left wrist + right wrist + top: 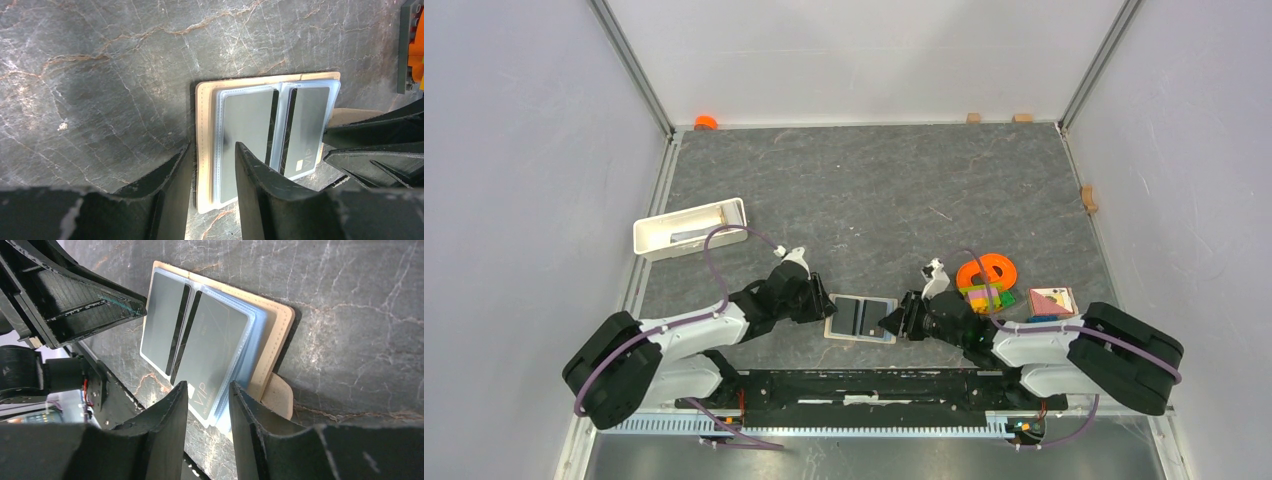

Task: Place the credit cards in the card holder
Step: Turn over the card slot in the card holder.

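The card holder lies open and flat on the table between my two grippers. Its beige cover frames clear pockets. A grey card with a dark stripe sits in the left pocket and a grey card printed VIP in the right one. My left gripper is open and straddles the holder's left edge, one finger outside the beige rim and one over the striped card. My right gripper is open around the near corner of the VIP card, beside the snap tab. A pale blue card edge shows beneath the VIP card.
A white tray stands at the back left. An orange ring, coloured bricks and a pink puzzle box crowd the right arm's far side. Small wooden blocks lie along the back wall.
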`<state>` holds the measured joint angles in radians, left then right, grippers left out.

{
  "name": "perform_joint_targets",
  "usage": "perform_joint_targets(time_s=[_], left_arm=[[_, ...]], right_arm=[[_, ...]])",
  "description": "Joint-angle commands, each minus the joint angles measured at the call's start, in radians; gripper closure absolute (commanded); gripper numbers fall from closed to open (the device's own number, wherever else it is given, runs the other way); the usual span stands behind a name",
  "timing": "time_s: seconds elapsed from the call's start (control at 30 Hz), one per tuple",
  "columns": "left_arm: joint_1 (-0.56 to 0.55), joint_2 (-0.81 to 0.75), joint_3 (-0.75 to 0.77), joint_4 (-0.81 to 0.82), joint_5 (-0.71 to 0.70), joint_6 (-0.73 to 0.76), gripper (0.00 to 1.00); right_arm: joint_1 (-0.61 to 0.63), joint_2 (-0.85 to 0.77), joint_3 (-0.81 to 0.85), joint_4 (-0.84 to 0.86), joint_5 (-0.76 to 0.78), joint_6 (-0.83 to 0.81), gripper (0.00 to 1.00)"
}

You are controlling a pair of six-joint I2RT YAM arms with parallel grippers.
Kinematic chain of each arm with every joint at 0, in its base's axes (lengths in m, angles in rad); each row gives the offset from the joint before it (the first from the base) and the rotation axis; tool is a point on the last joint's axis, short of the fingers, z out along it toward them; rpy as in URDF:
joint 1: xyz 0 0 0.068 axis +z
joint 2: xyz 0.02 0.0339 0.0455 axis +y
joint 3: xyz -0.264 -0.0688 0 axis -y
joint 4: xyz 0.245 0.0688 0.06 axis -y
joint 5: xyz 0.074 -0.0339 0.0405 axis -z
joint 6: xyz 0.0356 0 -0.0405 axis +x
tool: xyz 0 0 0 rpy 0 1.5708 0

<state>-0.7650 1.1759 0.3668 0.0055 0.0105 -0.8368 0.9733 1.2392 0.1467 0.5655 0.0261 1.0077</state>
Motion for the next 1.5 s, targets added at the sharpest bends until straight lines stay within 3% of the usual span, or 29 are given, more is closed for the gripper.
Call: perform_joint_targets(time_s=[0.0, 0.23, 0.57, 1.0, 1.2, 1.47], left_arm=[[-0.002, 0.029, -0.044, -0.071, 0.002, 0.016, 0.57], [-0.002, 0.023, -0.071, -0.037, 0.031, -0.006, 0.62], [-0.002, 0.016, -0.089, -0.019, 0.039, -0.021, 0.63], [-0.002, 0.004, -0.092, -0.02, 0.042, -0.025, 0.63], [-0.001, -0.055, -0.073, -0.113, -0.006, -0.007, 0.57], [0.017, -0.196, -0.034, -0.324, -0.129, -0.005, 0.42]], right_arm=[[0.008, 0.057, -0.069, 0.061, -0.012, 0.114, 0.59], [0.014, 0.115, -0.061, 0.211, -0.024, 0.133, 0.6], [0.023, 0.066, 0.014, 0.203, -0.016, 0.04, 0.64], [0.039, 0.139, 0.104, 0.279, -0.076, -0.042, 0.65], [0.045, 0.208, 0.155, 0.253, -0.074, -0.065, 0.65], [0.064, 0.274, 0.228, 0.216, -0.075, -0.112, 0.63]])
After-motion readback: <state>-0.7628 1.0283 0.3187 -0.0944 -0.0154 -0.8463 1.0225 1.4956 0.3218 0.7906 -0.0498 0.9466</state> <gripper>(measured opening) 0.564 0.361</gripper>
